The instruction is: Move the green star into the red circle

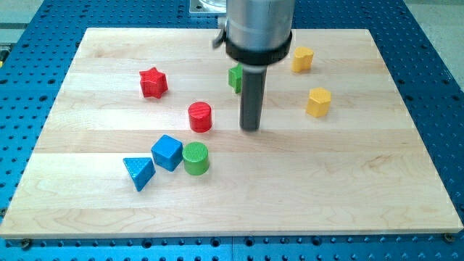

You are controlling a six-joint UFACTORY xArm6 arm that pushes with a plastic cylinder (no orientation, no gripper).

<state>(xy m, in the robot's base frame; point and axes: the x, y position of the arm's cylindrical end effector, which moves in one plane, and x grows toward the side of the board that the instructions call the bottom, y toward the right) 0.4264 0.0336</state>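
Observation:
The green star (234, 77) sits near the view's top centre, mostly hidden behind my rod; only its left part shows. The red circle (200, 117) is a short red cylinder lying below and left of the star. My tip (250, 129) rests on the board just right of the red circle and below the green star, touching neither as far as I can see.
A red star (153, 83) lies at upper left. A blue cube (167, 152), green cylinder (195, 158) and blue triangle (138, 172) cluster at lower left. Two yellow blocks (302, 59) (318, 102) lie at upper right. The wooden board (326, 188) lies on a blue perforated table.

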